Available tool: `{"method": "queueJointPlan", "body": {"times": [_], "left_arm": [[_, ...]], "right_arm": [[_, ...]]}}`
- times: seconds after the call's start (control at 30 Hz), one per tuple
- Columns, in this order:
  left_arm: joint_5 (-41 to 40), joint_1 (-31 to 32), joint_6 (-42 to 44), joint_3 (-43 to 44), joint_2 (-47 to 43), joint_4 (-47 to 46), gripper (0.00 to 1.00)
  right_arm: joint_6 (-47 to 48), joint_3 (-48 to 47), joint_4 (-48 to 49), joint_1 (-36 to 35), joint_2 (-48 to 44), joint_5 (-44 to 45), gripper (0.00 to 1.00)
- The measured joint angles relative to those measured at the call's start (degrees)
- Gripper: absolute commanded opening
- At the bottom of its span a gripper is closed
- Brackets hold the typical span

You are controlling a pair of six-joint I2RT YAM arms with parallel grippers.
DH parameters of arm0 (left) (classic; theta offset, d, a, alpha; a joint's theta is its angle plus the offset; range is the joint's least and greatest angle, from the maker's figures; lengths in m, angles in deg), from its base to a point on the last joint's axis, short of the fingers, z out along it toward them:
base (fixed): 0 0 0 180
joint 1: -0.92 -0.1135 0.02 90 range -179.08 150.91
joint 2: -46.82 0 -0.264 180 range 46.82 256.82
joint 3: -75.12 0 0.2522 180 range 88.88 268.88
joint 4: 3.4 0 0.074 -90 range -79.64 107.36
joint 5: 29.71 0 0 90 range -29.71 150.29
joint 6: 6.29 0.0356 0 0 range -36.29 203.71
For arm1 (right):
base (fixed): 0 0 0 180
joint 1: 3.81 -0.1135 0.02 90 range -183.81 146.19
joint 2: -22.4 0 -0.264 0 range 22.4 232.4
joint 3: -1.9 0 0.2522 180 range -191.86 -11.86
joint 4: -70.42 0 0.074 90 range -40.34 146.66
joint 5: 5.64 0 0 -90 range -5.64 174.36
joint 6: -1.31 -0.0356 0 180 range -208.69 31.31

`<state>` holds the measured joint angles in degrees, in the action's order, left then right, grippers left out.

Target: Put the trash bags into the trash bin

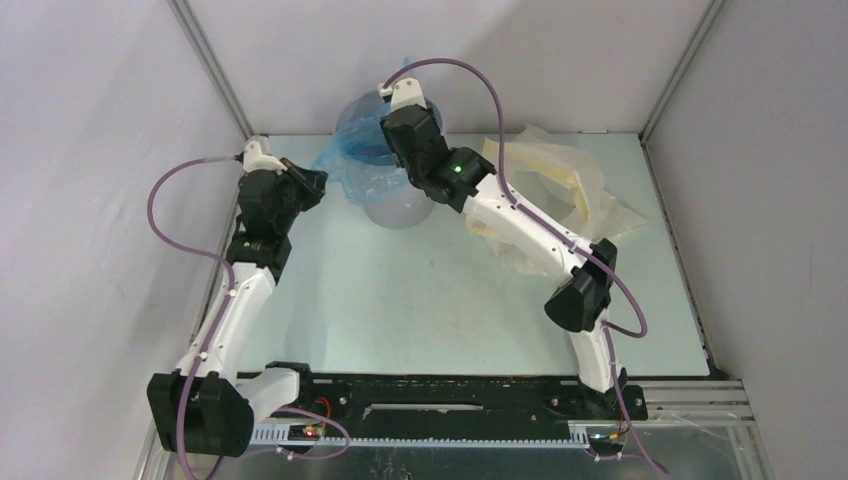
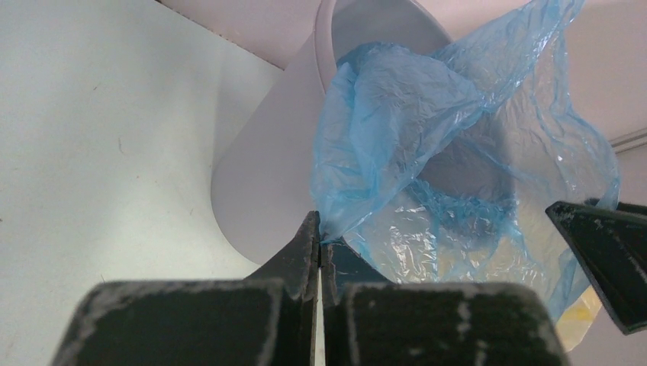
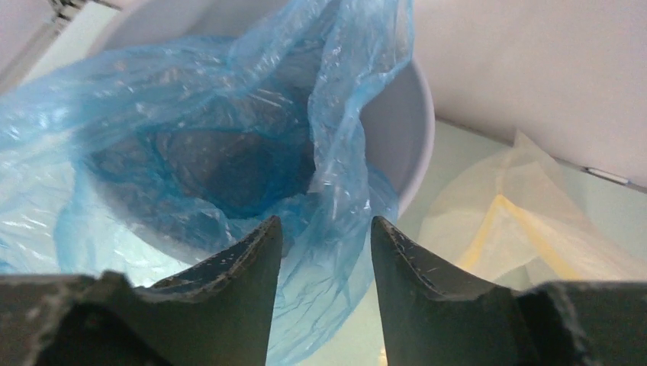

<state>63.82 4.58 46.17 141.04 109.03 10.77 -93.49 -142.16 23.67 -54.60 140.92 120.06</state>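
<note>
Overhead, much of the trash bin [image 1: 400, 212] is covered. The right arm's wrist sits above its mouth, so only the near wall and a slice of rim show, at the far side of the table [image 1: 420, 300] near the back wall. From that camera the fingertips of the right gripper [image 3: 326, 225] cannot be seen at all. The bin's bottom is hidden in every view by the blue trash bag [image 2: 397, 114], a thin, crinkled, see-through film. It sinks into the mouth of the bin, spills over the rim and hangs down the outside on the side facing the left arm. A pale yellow bag [image 1: 560, 170] lies crumpled on the table just right of the bin, partly covered by the right arm. The left gripper [image 2: 319, 229] sits beside the bin on that left side, its jaws pressed together with no gap. A corner of the blue film narrows to a point right at its tips and looks pinched there, though how much film lies between the pads cannot be made out. The right gripper hangs over the bin's rim with its jaws parted by a moderate gap. A hanging fold of the blue bag drops through that gap, and it is unclear whether either finger touches it.
</note>
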Motion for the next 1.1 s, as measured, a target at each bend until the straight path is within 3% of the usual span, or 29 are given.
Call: {"method": "queueJointPlan", "body": {"times": [0.17, 0.63, 0.97, 1.1], "left_arm": [[-0.37, 0.00, 0.00, 0.00, 0.00, -0.15, 0.00], [-1.73, 0.00, 0.07, 0.00, 0.04, -0.33, 0.00], [-2.10, 0.00, 0.31, 0.00, 1.40, -0.42, 0.00], [-2.78, 0.00, 0.61, -0.02, 3.10, -1.29, 0.00]], "right_arm": [[1.05, 9.92, 1.86, -0.22, -5.38, 0.92, 0.36], [0.57, 23.80, 3.10, 0.55, -15.93, 0.52, 0.36], [-5.90, 34.03, 4.90, 8.28, -18.16, -11.82, 0.32], [-7.85, 37.22, 7.15, 10.49, -18.40, -16.87, 0.24]]}}
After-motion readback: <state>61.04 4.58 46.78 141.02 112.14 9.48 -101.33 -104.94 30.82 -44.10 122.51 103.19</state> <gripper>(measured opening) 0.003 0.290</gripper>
